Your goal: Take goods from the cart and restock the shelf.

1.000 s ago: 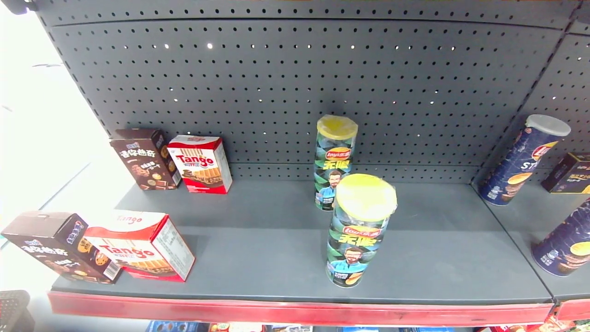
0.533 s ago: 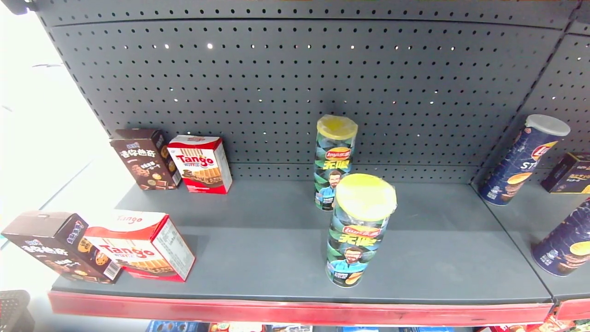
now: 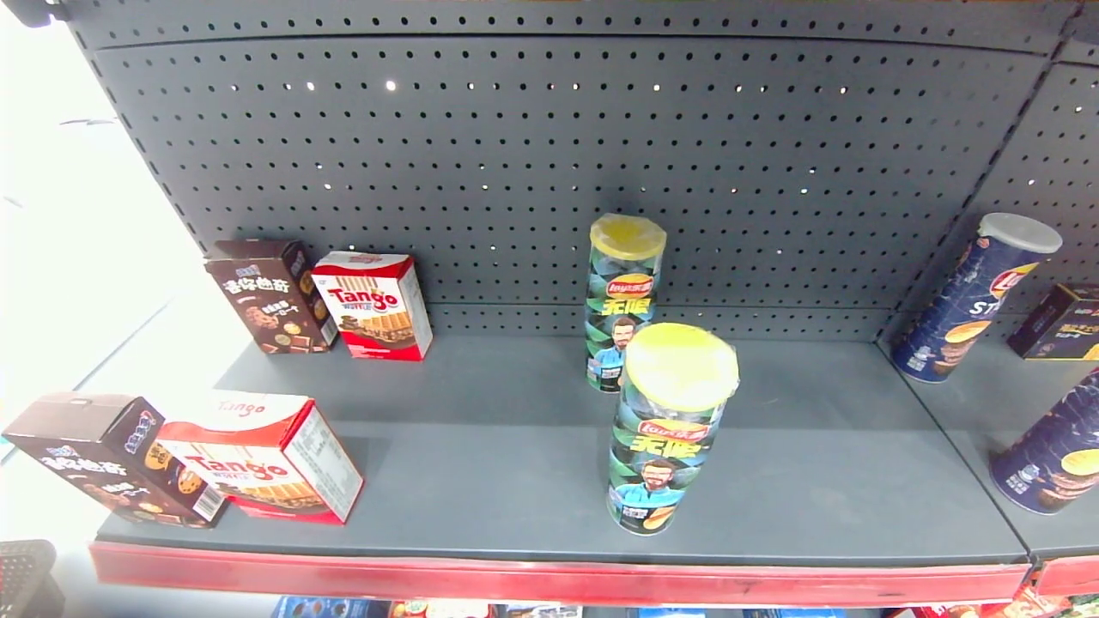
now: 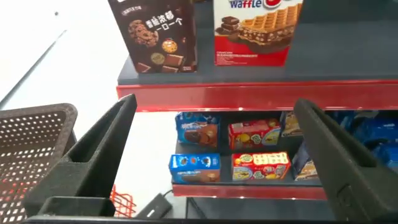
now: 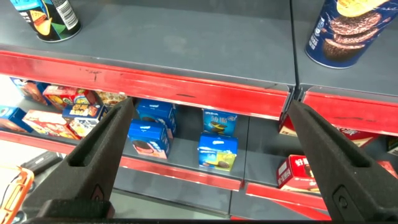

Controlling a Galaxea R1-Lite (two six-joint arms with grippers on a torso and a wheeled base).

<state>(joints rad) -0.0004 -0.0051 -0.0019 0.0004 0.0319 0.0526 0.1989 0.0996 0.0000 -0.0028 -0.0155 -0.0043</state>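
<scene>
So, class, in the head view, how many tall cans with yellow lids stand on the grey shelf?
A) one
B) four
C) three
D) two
D: two upright cans with yellow lids show on the shelf, the front can nearer the red edge and the back can by the holed back wall.

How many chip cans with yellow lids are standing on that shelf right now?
2. The back can stands near the pegboard; the front can stands just ahead of it, nearer the shelf's red edge. Nothing there looks big enough to hide a third.
</scene>
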